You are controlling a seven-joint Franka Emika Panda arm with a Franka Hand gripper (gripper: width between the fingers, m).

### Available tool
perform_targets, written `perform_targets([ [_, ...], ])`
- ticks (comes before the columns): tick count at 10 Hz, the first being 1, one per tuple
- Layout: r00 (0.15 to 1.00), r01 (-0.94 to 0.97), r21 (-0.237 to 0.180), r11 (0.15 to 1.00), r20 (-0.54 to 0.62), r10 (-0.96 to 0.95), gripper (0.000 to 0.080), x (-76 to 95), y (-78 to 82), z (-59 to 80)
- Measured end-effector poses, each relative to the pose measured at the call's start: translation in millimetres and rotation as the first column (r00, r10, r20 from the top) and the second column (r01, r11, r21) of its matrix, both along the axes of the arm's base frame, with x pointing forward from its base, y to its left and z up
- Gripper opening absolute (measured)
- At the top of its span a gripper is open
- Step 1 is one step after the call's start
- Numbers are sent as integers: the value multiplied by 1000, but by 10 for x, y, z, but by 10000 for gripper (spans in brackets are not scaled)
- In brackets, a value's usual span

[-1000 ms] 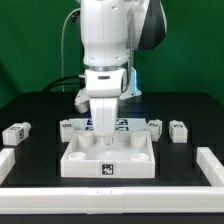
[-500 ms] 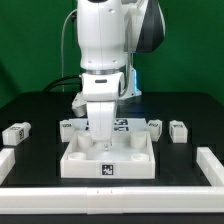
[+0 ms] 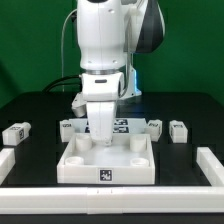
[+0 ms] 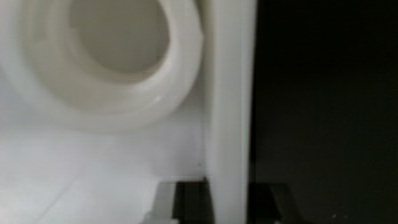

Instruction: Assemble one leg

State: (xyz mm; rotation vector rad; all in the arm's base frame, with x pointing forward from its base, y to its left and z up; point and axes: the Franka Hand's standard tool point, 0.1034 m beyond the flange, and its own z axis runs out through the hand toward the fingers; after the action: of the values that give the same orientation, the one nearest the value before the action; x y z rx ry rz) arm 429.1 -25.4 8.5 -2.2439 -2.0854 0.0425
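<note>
Your gripper hangs low over the far side of the square tray; its fingers are nearly closed. The wrist view shows a round socket up close. The left leg stands on the exterior view's left, well apart; the right leg stands opposite.

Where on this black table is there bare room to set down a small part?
Bare black table lies between the large white square tray piece and the far-left small white tagged block, and between the tray and the long white bar on the exterior view's right. Crowded: the row of blocks and the arm behind the tray.
</note>
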Motion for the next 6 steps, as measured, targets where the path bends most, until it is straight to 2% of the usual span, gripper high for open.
perform_targets([
  [6, 1000, -2, 0, 1000, 2, 2, 64, 8, 0, 2],
])
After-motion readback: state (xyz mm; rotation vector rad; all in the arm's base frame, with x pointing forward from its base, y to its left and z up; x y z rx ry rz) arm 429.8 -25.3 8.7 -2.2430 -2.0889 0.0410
